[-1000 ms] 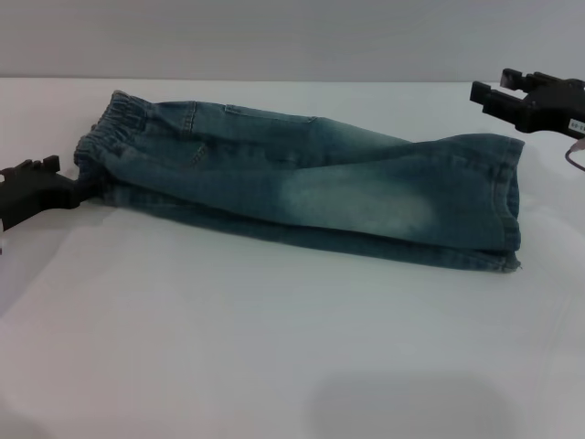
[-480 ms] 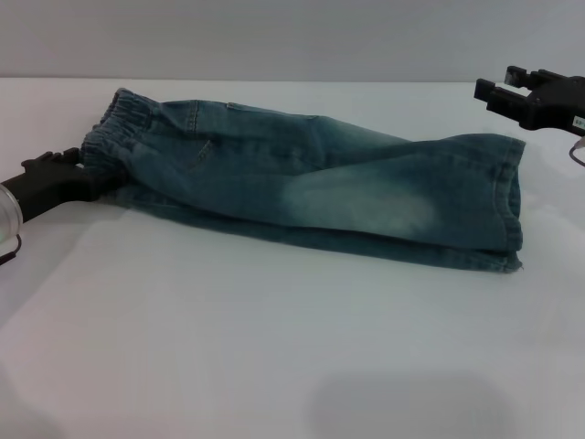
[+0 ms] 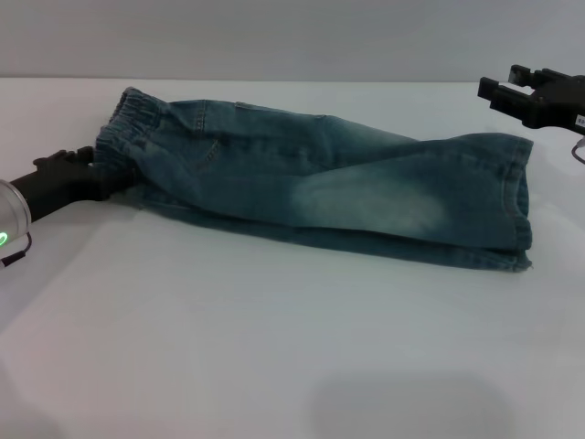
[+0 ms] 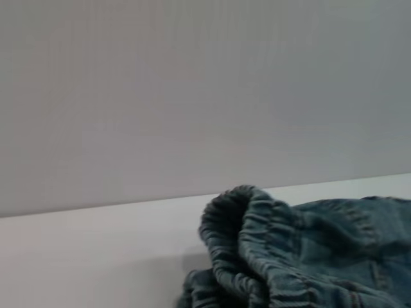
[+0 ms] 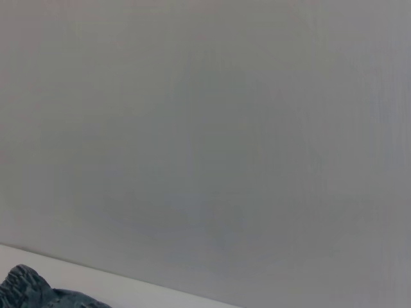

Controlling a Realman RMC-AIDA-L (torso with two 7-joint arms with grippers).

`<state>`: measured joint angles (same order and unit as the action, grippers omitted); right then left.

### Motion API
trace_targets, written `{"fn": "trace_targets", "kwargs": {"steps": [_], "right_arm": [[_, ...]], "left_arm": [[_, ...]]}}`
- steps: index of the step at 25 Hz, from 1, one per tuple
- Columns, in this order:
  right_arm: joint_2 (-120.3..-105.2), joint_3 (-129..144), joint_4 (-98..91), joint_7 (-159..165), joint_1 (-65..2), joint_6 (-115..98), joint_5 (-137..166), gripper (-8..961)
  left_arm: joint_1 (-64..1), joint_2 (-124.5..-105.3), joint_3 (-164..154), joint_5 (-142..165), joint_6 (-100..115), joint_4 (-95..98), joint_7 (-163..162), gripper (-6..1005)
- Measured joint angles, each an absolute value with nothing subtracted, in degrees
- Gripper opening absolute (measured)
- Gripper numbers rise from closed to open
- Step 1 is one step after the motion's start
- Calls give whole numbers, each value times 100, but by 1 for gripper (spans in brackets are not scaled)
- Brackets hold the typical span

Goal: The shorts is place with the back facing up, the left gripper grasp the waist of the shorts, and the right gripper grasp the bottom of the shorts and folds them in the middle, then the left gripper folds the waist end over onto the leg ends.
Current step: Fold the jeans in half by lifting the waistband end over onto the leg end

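Shorts (image 3: 311,187) lie folded lengthwise on the table (image 3: 274,347), long axis left to right. I've got my left gripper (image 3: 105,178) at the waist (image 3: 128,123), grip hidden; right gripper (image 3: 526,91), spread, hovers beyond the leg ends (image 3: 521,201).

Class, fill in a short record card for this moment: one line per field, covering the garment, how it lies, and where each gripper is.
Garment: shorts, blue-green washed denim, folded lengthwise
Surface: white table
Waist: ruffled elastic band, on the robot's left
Leg ends: stitched hems, on the robot's right
Left gripper: low at the waist end, fingertips hidden by denim
Right gripper: raised above the table beyond the leg ends, apart from the cloth, fingers open
Fold stage: middle fold done, waist not yet brought onto the leg ends
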<state>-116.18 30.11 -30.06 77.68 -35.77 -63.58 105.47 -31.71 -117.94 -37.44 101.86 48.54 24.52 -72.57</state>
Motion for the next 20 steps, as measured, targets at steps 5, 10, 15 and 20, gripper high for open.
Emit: {"fn": "trace_targets", "kwargs": {"steps": [5,10,15,20], "right_arm": [[-11627,3006,-3026,7752,-3563,-6351,10547,595],[-11651,2998,-3030,7743,-3553,-6344,10547,595],[-11670,2997,-3033,7742,-3549,-6344,10547,595],[-11700,2997,-3033,7740,-3522,-6345,10543,595]], "left_arm": [[-3072,-11782,-3712,10168,5077,2478,-7217,773],[-2999,-11778,-3726,10158,5174,2514,-7195,691],[-2965,-11777,-3715,10155,5245,2520,-7195,485],[-2941,-11767,-3732,10157,5304,2522,-7239,262]]}}
